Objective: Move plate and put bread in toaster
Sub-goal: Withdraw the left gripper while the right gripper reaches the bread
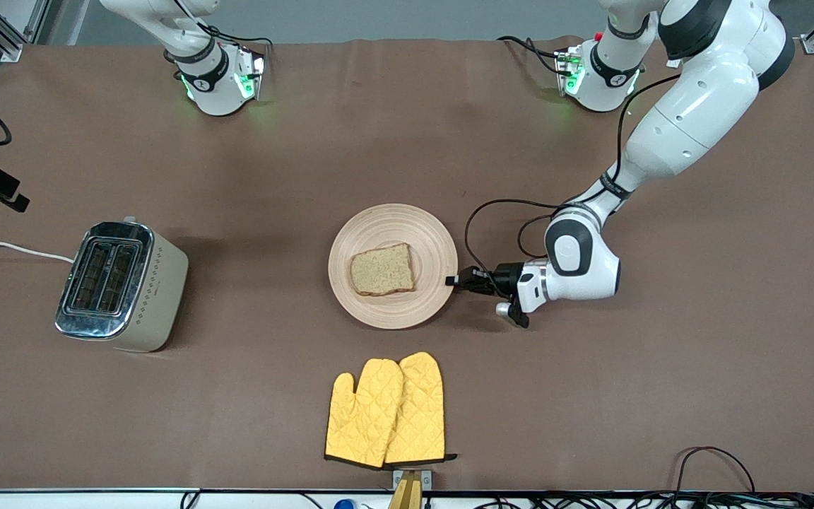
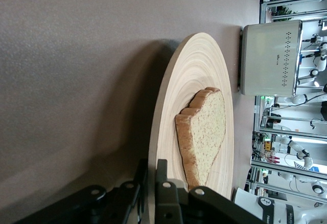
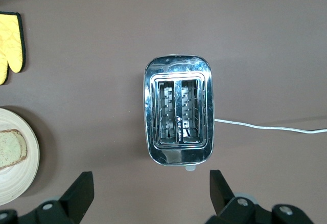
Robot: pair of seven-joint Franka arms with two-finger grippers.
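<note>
The round wooden plate (image 1: 393, 226) lies mid-table with the slice of bread (image 1: 382, 269) on it. My left gripper (image 1: 453, 281) is low at the plate's edge toward the left arm's end and is shut on the rim. In the left wrist view the rim of the plate (image 2: 191, 75) runs between the two fingers of the left gripper (image 2: 153, 170), close to the bread (image 2: 207, 127). The cream toaster (image 1: 121, 285) stands toward the right arm's end. My right gripper (image 3: 150, 191) hangs open high over the toaster (image 3: 179, 114), whose two slots show empty.
A pair of yellow oven mitts (image 1: 387, 410) lies nearer the front camera than the plate. The toaster's white cord (image 1: 11, 247) trails off toward the table's edge at the right arm's end. Black cables loop beside the left wrist.
</note>
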